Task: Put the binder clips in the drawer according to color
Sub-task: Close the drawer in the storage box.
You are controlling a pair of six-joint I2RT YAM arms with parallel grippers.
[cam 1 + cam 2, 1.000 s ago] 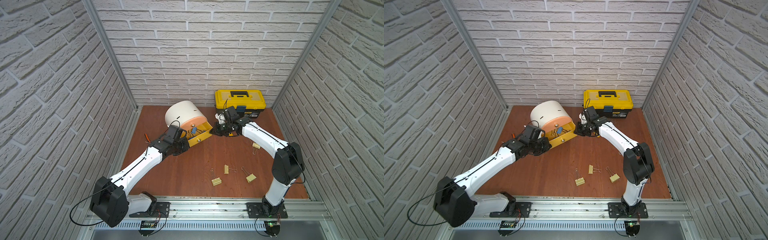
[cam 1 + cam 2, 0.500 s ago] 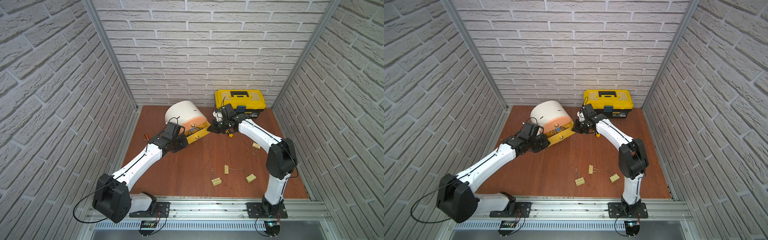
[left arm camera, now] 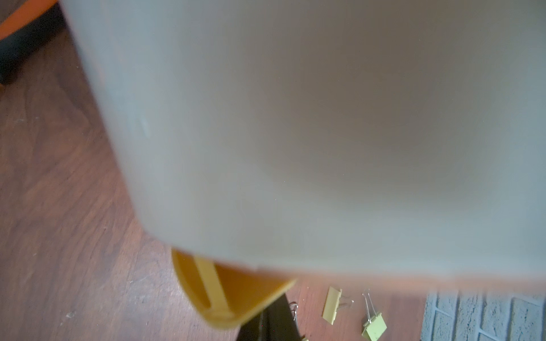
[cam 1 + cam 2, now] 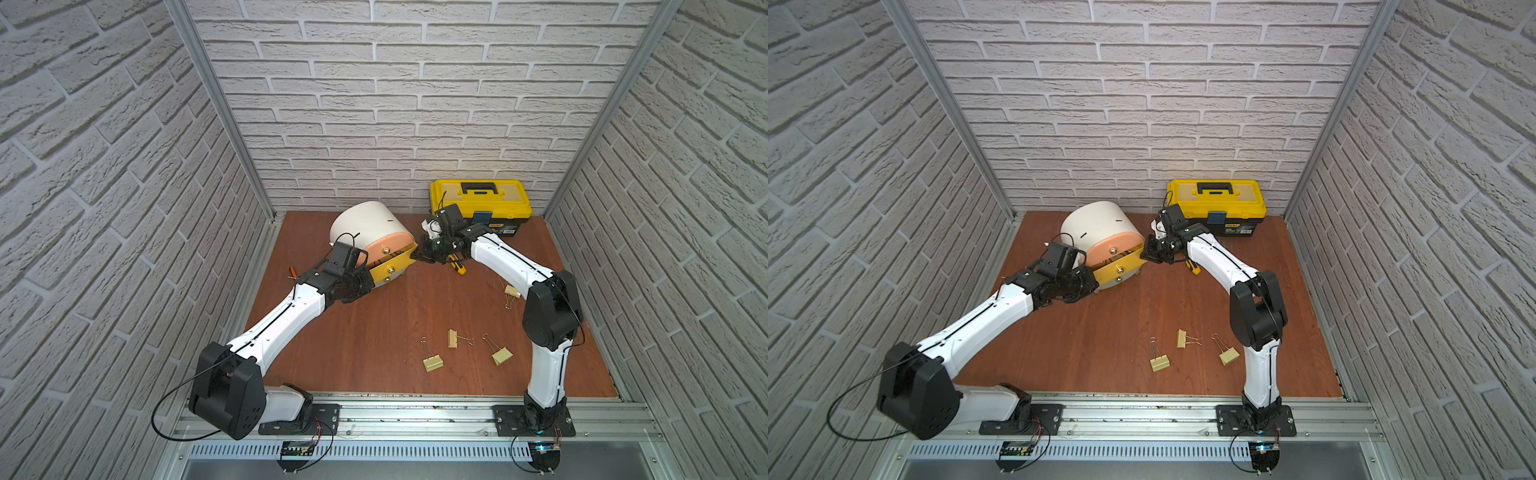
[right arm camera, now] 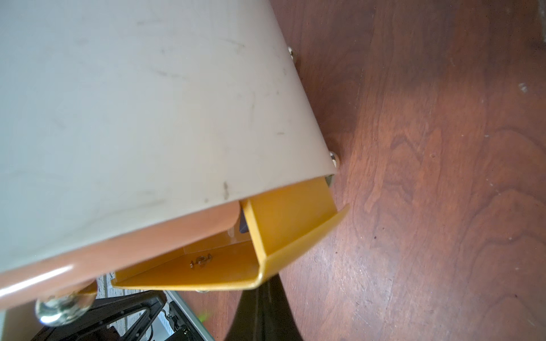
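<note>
Top views: my two arms meet at the drawer [image 4: 376,232], a white round-topped cabinet near the back of the wooden table [image 4: 374,332], its yellow middle drawer [image 4: 392,266] slightly pulled out under the peach one.
Left gripper [image 4: 365,286]: jaws together, pressed at the near corner of the yellow drawer front, nothing in them that I can see.
Right gripper [image 4: 422,254]: jaws together at the far corner of that front, likewise empty as far as I can tell.
Binder clips: three pale yellow ones [image 4: 432,362] [image 4: 453,338] [image 4: 502,355] lie loose on the front of the table, a fourth [image 4: 512,291] just beside my right arm; in the right wrist view, a blue shape [image 5: 244,226] shows inside the open yellow drawer, too hidden to name.
Around: yellow-black toolbox [image 4: 480,203] against the back wall; a yellow-black utility knife [image 4: 457,266] under my right wrist; an orange-handled tool [image 4: 293,272] beside my left arm.
Left wrist view: the cabinet's blurred white side fills most of the frame.
Room: white brick-pattern walls [image 4: 395,104] on three sides, aluminium rail [image 4: 415,415] in front.
</note>
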